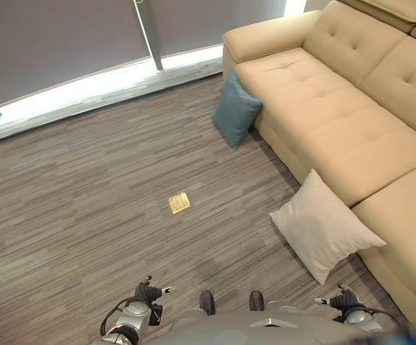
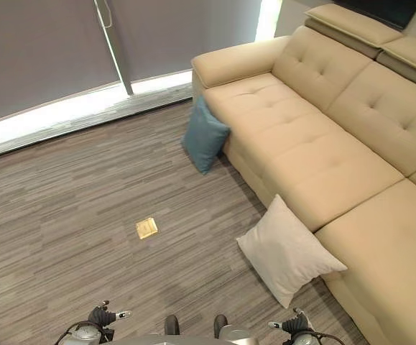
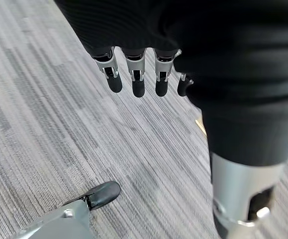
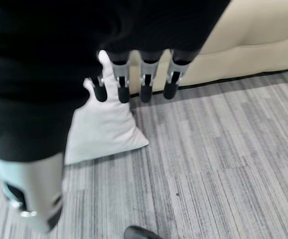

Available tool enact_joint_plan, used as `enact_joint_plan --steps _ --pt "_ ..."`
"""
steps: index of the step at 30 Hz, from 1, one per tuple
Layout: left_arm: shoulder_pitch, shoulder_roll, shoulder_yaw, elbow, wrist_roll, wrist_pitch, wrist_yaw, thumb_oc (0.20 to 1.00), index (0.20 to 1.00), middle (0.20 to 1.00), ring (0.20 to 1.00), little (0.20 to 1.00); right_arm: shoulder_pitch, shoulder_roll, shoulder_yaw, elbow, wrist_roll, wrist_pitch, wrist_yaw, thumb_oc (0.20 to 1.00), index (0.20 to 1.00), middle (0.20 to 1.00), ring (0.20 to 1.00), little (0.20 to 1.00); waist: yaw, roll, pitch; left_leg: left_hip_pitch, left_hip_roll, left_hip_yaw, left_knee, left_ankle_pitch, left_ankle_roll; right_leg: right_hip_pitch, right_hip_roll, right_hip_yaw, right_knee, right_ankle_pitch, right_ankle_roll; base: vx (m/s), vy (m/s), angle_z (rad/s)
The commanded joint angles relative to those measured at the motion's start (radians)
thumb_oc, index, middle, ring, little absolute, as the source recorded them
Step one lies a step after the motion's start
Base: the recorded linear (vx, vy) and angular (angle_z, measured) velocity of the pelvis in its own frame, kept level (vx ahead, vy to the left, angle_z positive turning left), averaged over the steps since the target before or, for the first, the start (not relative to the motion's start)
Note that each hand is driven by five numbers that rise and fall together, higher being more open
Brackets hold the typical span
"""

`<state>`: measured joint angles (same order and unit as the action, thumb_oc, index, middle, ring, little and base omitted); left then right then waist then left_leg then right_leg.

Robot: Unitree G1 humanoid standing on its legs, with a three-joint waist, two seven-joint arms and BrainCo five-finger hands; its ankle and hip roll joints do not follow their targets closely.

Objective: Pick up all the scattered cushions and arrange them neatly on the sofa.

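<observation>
Two cushions off the seat, both on the floor against the front of the beige sofa (image 1: 337, 136): white cushion (image 1: 324, 226) leaning near the seam between seat sections, teal cushion (image 1: 235, 109) propped further along, by the sofa's armrest end. Nothing yet on the sofa seat.

Left hand (image 3: 136, 74) low at the side, well away from the sofa, fingers straight and relaxed, holding nothing. Right hand (image 4: 134, 79) likewise slack and empty, nearer the sofa, with the white cushion just beyond its fingertips.

Likely risks: soft, bulky cushion slipping from a one-handed pinch or sagging out of the fingers; cushion pushed flat along the sofa base instead of lifted; teal cushion missed, being farther off. Small brass-coloured floor plate (image 1: 179, 203) away from the sofa, probably flush, identity uncertain.

Sofa's near end cut off; cushion undersides hidden.
</observation>
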<state>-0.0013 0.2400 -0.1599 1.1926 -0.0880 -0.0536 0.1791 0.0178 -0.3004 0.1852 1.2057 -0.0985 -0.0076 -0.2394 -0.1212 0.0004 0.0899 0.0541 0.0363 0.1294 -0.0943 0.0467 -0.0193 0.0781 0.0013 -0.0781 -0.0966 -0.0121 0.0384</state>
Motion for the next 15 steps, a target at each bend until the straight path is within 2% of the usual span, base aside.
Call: enact_joint_plan --steps 1,2,3,5,7,8,11,12,14,15 --pt "-0.061 0.005 -0.011 0.023 0.022 -0.010 0.004 1.000 1.000 1.000 1.000 1.000 -0.052 -0.025 -0.001 0.008 0.060 -0.015 -0.011 1.000 1.000 1.000 1.000 1.000 -0.004 -0.048 0.018 -0.050 0.036 0.007 0.130 -0.082 -0.063 -0.026 -0.038 0.009 0.009 -0.037 0.057 -0.11 -0.087 -0.18" --pt "-0.069 0.005 -0.014 0.021 0.024 -0.008 0.002 1.000 1.000 1.000 1.000 1.000 -0.056 -0.029 -0.002 0.006 0.068 -0.017 -0.010 1.000 1.000 1.000 1.000 1.000 -0.005 -0.054 0.029 -0.065 0.032 -0.007 0.160 -0.095 -0.062 -0.031 -0.036 0.018 0.012 -0.034 0.052 -0.17 -0.073 -0.32" --pt "-0.092 -0.003 -0.036 0.007 0.025 -0.016 0.004 1.000 1.000 1.000 1.000 1.000 -0.064 -0.038 -0.002 0.003 0.086 -0.021 -0.012 1.000 1.000 1.000 1.000 1.000 0.002 -0.067 0.050 -0.120 -0.006 -0.092 0.229 -0.113 -0.060 -0.045 -0.035 0.050 0.021 -0.029 0.041 -0.10 -0.022 -0.45" --pt "-0.098 -0.007 -0.044 0.003 0.022 -0.020 0.002 1.000 1.000 1.000 1.000 1.000 -0.064 -0.039 -0.004 0.001 0.090 -0.024 -0.012 1.000 1.000 1.000 1.000 1.000 0.004 -0.068 0.049 -0.142 -0.017 -0.119 0.229 -0.113 -0.060 -0.049 -0.035 0.058 0.019 -0.028 0.043 0.01 0.018 -0.59" --pt "-0.106 -0.006 -0.058 -0.005 0.022 -0.023 0.001 1.000 1.000 1.000 1.000 1.000 -0.072 -0.040 0.005 -0.001 0.089 -0.023 -0.007 1.000 1.000 1.000 1.000 1.000 0.009 -0.069 0.050 -0.187 -0.046 -0.173 0.195 -0.096 -0.053 -0.059 -0.031 0.091 0.023 -0.025 0.054 0.12 0.091 -0.19" --pt "-0.101 -0.010 -0.057 0.002 0.035 -0.022 -0.007 1.000 1.000 1.000 1.000 1.000 -0.081 -0.038 0.009 0.002 0.085 -0.017 0.001 1.000 1.000 1.000 1.000 1.000 0.009 -0.057 0.047 -0.168 -0.049 -0.194 0.155 -0.095 -0.041 -0.069 -0.016 0.133 0.030 -0.033 0.055 0.11 0.143 -0.34" --pt "-0.086 -0.007 -0.062 0.010 0.059 -0.020 -0.016 1.000 1.000 1.000 1.000 1.000 -0.087 -0.027 0.024 -0.006 0.077 -0.014 0.009 1.000 1.000 1.000 1.000 1.000 0.010 -0.054 0.041 -0.138 -0.044 -0.153 0.125 -0.087 -0.025 -0.077 -0.023 0.174 0.044 -0.032 0.064 0.15 0.202 -1.21" --pt "-0.083 0.000 -0.061 0.007 0.068 -0.022 -0.015 1.000 1.000 1.000 1.000 1.000 -0.097 -0.021 0.033 -0.016 0.070 -0.011 0.015 1.000 1.000 1.000 1.000 1.000 0.013 -0.054 0.043 -0.128 -0.044 -0.107 0.115 -0.089 -0.013 -0.090 -0.031 0.198 0.057 -0.029 0.075 0.10 0.206 -0.97" --pt "-0.080 0.007 -0.058 0.005 0.073 -0.020 -0.013 1.000 1.000 1.000 1.000 1.000 -0.103 -0.017 0.037 -0.025 0.066 -0.008 0.017 1.000 1.000 1.000 1.000 1.000 0.017 -0.054 0.043 -0.121 -0.046 -0.073 0.110 -0.095 -0.002 -0.107 -0.037 0.210 0.080 -0.031 0.084 0.07 0.203 -1.01" --pt "-0.080 0.016 -0.051 0.004 0.069 -0.018 -0.015 1.000 1.000 1.000 1.000 1.000 -0.109 -0.008 0.039 -0.034 0.074 -0.006 0.021 1.000 1.000 1.000 1.000 1.000 0.022 -0.053 0.050 -0.117 -0.048 -0.048 0.112 -0.106 0.012 -0.142 -0.039 0.214 0.144 -0.037 0.093 0.05 0.217 -1.10"
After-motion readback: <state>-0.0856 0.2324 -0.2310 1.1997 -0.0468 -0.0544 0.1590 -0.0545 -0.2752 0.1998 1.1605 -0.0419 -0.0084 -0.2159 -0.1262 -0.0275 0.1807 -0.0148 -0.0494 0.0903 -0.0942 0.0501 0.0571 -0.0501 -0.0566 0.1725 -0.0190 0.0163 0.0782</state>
